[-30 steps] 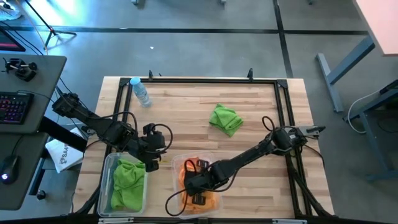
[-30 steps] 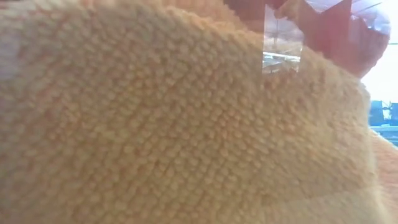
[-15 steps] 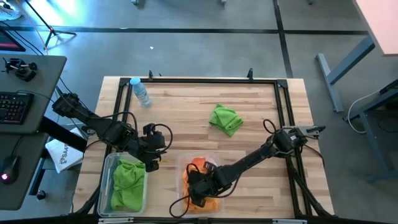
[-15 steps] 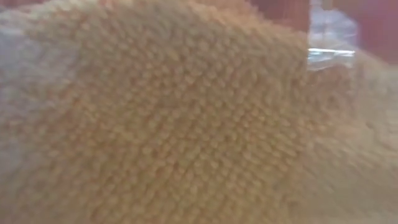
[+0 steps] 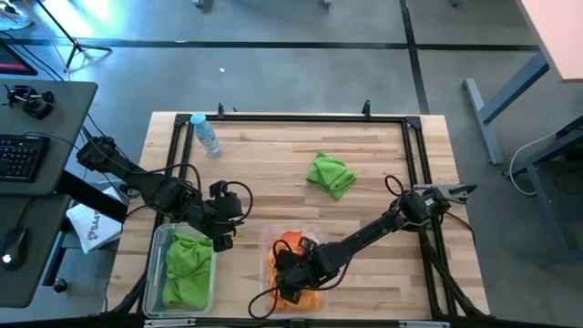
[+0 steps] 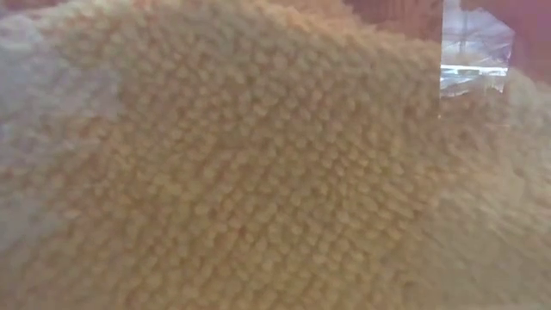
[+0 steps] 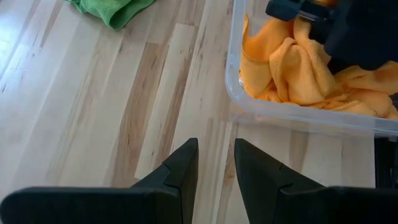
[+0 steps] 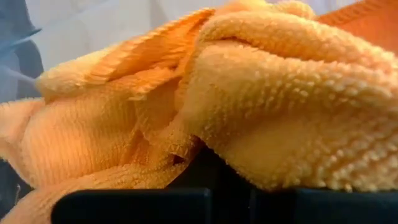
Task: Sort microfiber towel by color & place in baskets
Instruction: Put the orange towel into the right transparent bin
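Butcher-block table (image 5: 273, 155) carries, from the left, a clear basket (image 5: 157, 273) of green towels (image 5: 187, 264) just beside the left gripper (image 5: 221, 239), whose fingers stand slightly parted and empty. Further right, the right gripper (image 5: 290, 282) is clenched down inside the second basket (image 7: 298, 115), pressed into the orange towels (image 8: 249, 93); a lone green towel (image 5: 330, 173) lies well beyond it
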`<state>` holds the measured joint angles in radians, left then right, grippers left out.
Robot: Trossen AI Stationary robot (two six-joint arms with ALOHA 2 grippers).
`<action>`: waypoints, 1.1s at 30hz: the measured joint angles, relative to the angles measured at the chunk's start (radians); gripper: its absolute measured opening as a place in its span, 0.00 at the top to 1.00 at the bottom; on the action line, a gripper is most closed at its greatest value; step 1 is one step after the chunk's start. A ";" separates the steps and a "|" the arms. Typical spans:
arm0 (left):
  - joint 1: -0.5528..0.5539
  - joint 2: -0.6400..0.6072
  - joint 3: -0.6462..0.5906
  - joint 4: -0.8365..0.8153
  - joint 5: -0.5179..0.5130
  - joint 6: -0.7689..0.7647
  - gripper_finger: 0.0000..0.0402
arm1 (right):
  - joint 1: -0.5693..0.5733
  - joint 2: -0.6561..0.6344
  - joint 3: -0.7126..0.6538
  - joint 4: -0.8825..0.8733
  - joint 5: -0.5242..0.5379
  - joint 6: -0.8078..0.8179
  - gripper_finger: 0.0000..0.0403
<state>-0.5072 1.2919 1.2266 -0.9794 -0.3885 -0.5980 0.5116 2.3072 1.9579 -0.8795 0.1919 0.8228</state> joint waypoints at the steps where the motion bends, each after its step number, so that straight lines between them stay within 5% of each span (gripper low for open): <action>1: 0.000 0.000 0.000 0.000 0.000 0.000 0.77 | 0.000 0.001 0.012 -0.001 0.000 -0.022 0.98; 14: 0.000 0.000 0.000 0.000 0.000 0.000 0.77 | -0.009 0.009 0.204 -0.210 -0.008 -0.185 0.68; 23: 0.000 0.000 0.000 0.000 0.000 0.005 0.77 | -0.016 0.009 0.391 -0.391 0.048 -0.336 0.67; 33: 0.000 0.000 0.000 0.000 0.000 0.000 0.77 | -0.010 -0.111 0.385 -0.399 0.114 -0.355 0.67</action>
<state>-0.5072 1.2915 1.2266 -0.9799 -0.3885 -0.5980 0.5019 2.1959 2.3425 -1.2787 0.3057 0.4681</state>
